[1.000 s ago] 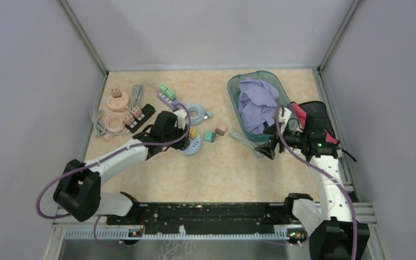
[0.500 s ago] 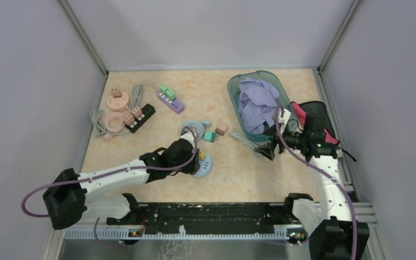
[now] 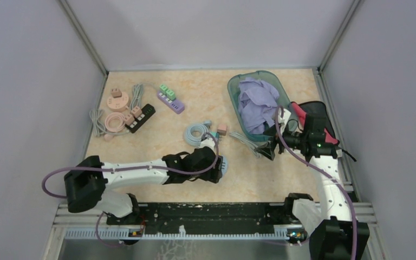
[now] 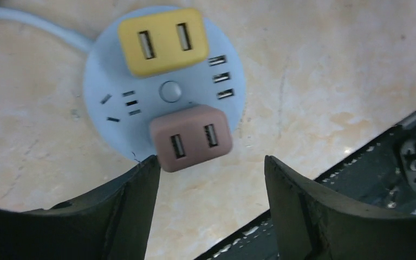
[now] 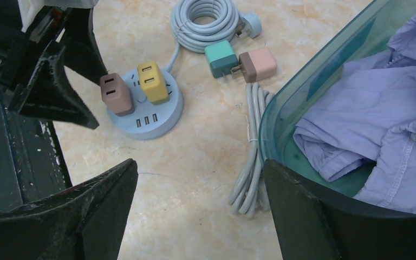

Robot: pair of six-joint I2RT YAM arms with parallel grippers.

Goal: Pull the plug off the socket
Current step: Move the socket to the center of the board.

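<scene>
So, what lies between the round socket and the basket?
A bundled grey cable lies on the table between the socket and the basket, close to the basket's rim. The right wrist view shows it best.

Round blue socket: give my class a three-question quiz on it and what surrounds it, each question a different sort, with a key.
1. True or false: both the yellow plug and the brown plug sit in the round blue socket.
2. The left gripper is: A) shut on the yellow plug; B) open, holding nothing; C) shut on a cable.
3. Fill in: near the coiled cable, a teal plug lies loose on the table next to a ____ one.

Key: 1 true; 2 B; 3 pink plug.
</scene>
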